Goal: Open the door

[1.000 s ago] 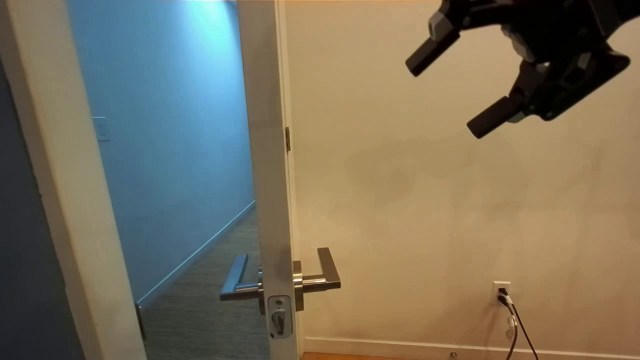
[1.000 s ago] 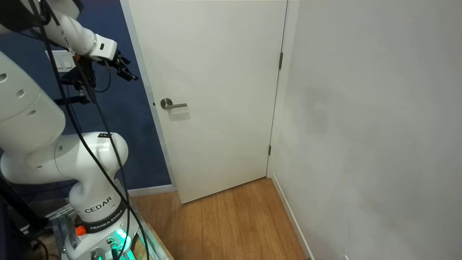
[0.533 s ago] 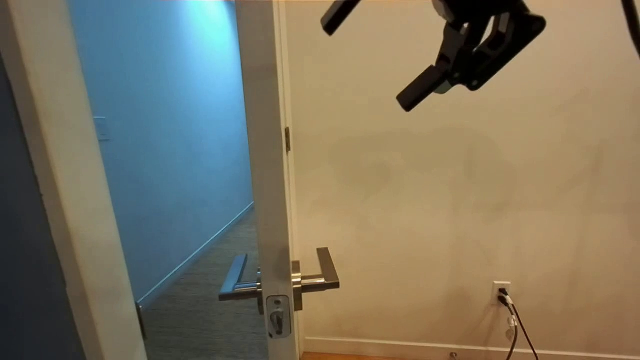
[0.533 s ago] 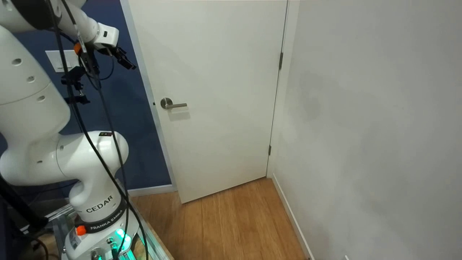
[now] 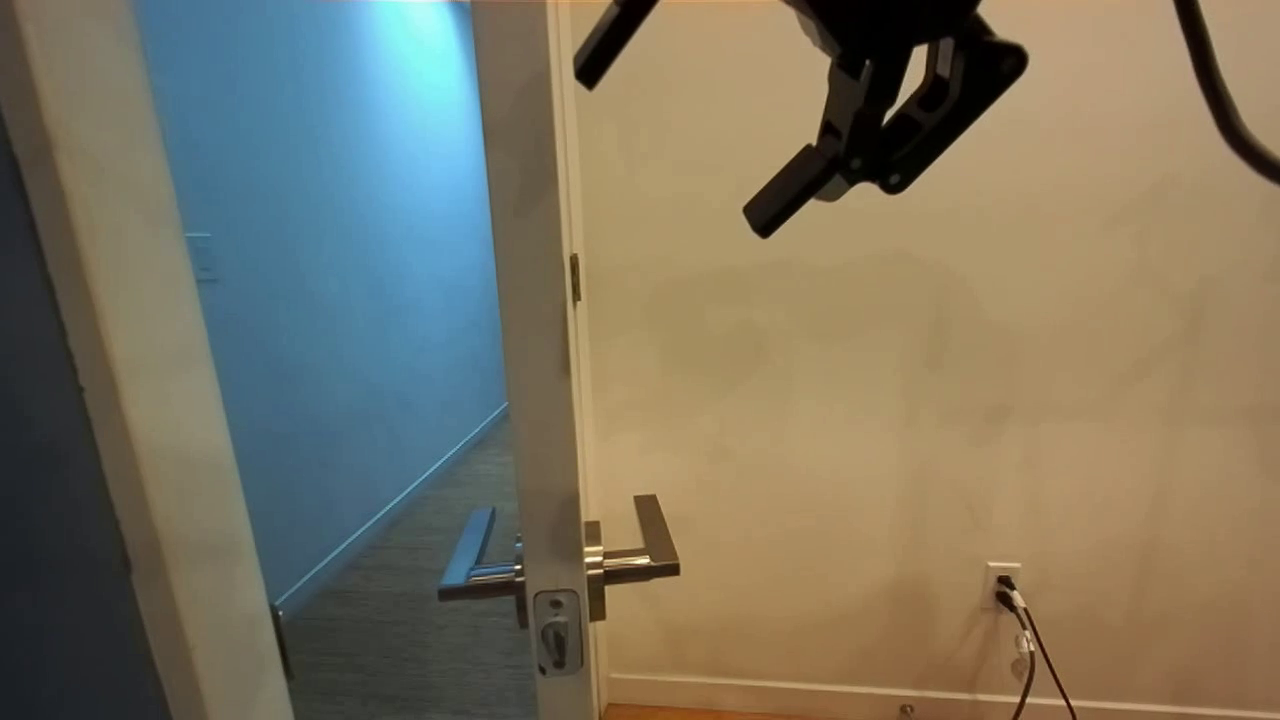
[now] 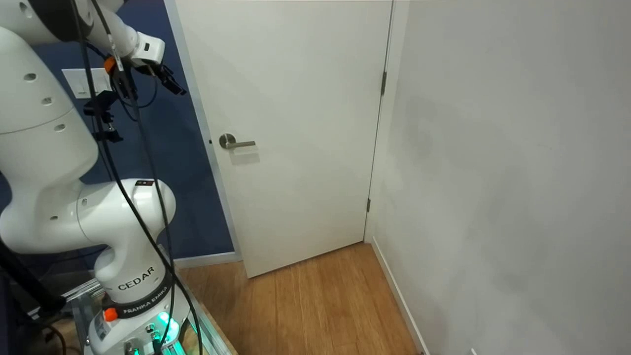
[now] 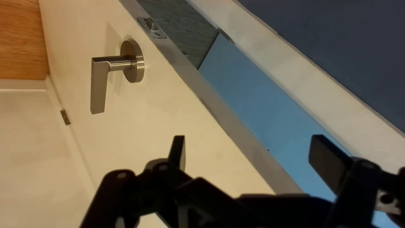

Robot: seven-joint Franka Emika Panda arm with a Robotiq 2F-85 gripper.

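While jaws hang wide apart, empty, door (image 6: 300, 162) ajar, cables (image 6: 172, 275) crossing arm (image 6: 49, 162), outlet (image 5: 994, 572) beyond

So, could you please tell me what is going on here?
A robot arm has the job of opening the white door, which already stands ajar. Its gripper is open and holds nothing, higher than the silver lever handle; in the wrist view, the door's edge appears between the jaws.
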